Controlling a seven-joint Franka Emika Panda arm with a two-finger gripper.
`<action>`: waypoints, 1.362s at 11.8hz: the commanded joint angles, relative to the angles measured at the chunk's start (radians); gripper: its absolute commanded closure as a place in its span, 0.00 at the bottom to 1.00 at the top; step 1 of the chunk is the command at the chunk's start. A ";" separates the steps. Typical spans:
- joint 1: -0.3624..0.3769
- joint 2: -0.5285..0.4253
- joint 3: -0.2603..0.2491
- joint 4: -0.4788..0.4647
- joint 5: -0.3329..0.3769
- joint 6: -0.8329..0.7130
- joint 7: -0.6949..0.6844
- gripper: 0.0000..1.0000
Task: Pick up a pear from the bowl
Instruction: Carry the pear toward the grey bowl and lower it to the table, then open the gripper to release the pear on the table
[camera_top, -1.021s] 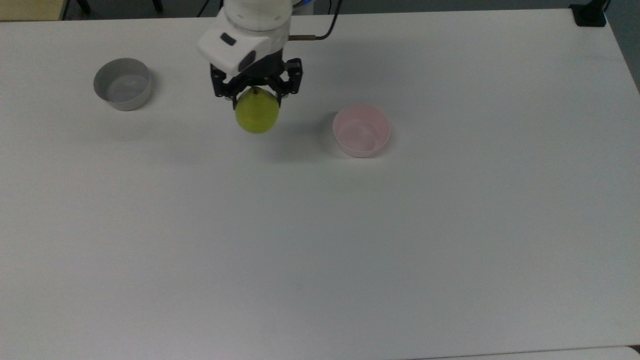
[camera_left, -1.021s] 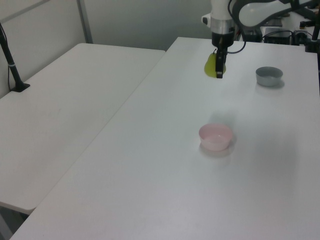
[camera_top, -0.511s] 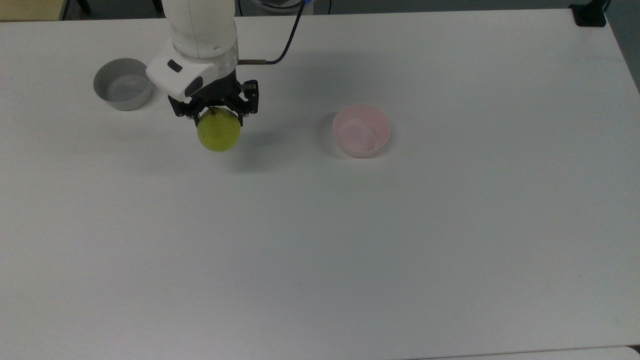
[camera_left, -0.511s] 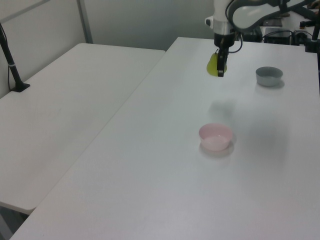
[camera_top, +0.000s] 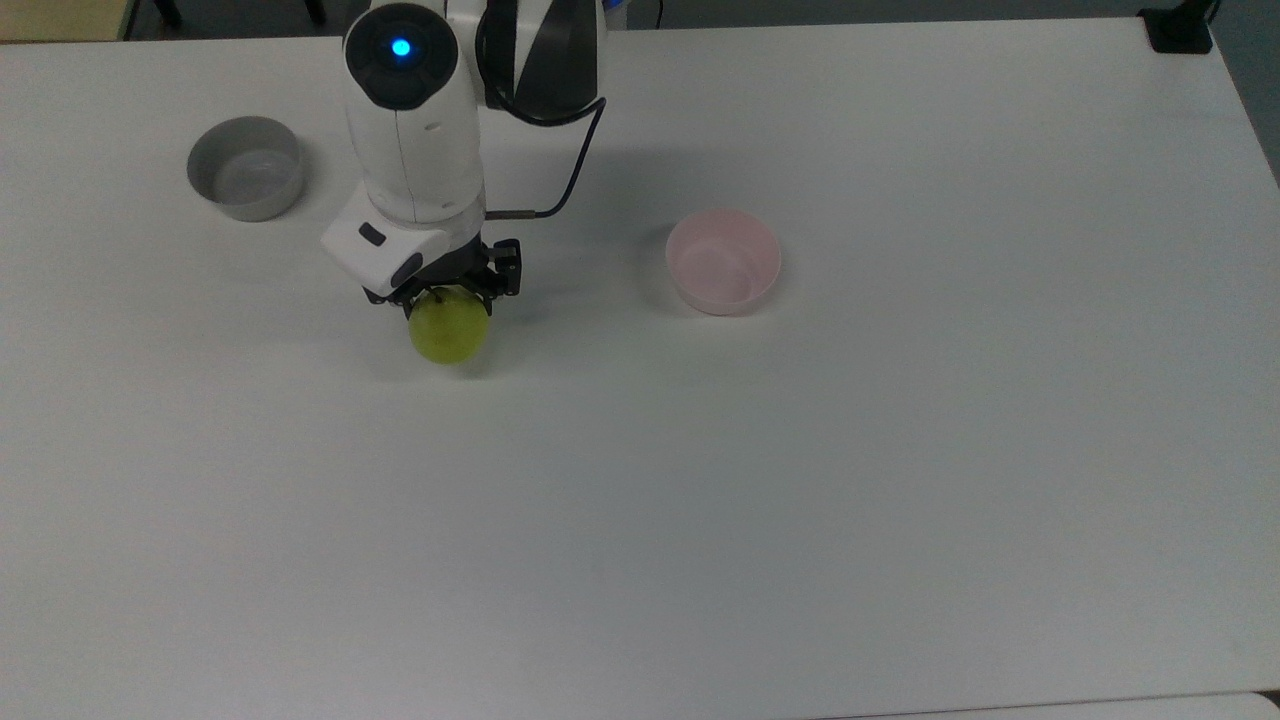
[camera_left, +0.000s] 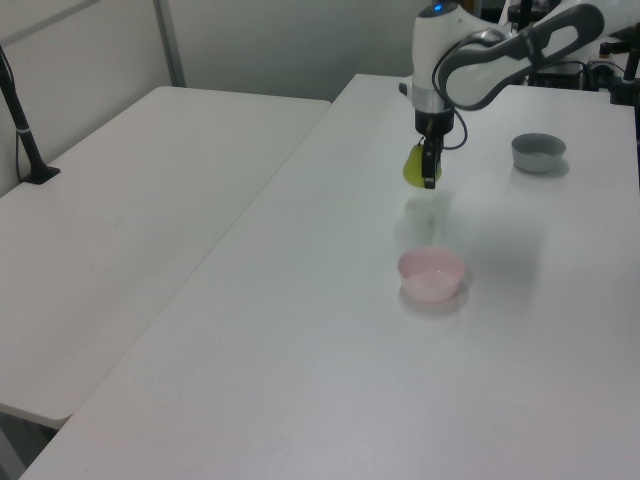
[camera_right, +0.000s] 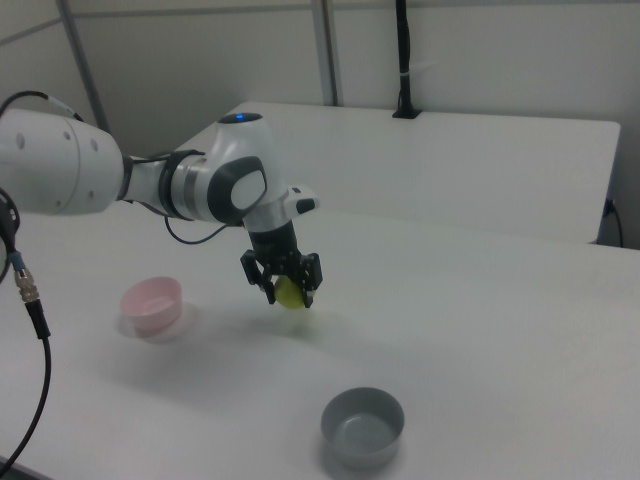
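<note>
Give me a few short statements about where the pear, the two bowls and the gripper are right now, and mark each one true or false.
1. The small yellow-green pear sits inside the pale pink round bowl. False: the black two-finger gripper holds it, away from that bowl.
2. The pink bowl is empty. True.
3. The small grey bowl holds a second pear. False: it is empty.
4. In the top view, the pear lies between the two bowls. True.

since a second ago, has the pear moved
Yes. In the top view the pear, held by the pincer, went further from the pink bowl, leftward and toward the bottom edge.
</note>
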 joint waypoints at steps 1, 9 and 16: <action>0.000 0.060 -0.004 0.008 0.004 0.071 -0.014 0.65; -0.001 0.036 -0.004 0.010 0.003 0.036 -0.011 0.00; 0.015 -0.122 0.010 0.207 0.018 -0.377 0.010 0.00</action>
